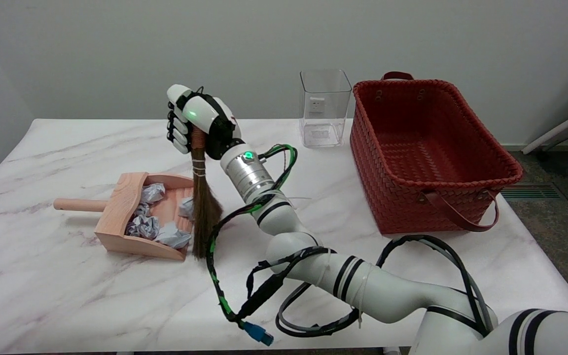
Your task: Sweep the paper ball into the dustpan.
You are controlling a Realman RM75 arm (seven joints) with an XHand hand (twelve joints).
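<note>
A wooden dustpan [125, 197] lies on the marble table left of centre, its round handle pointing left and its mouth facing right. Several crumpled paper balls [145, 226] sit inside it; one ball [186, 207] lies at the pan's open edge against the bristles. My right hand [190, 121] grips the top of a small brown hand broom [202, 207], which hangs upright. The bristle tips touch the table just at the dustpan's mouth.
A red woven basket [481, 162] with handles stands at the right. A clear plastic container [324, 108] stands at the back, next to the basket. My right arm with its looped cables [244, 296] stretches across the table's front middle.
</note>
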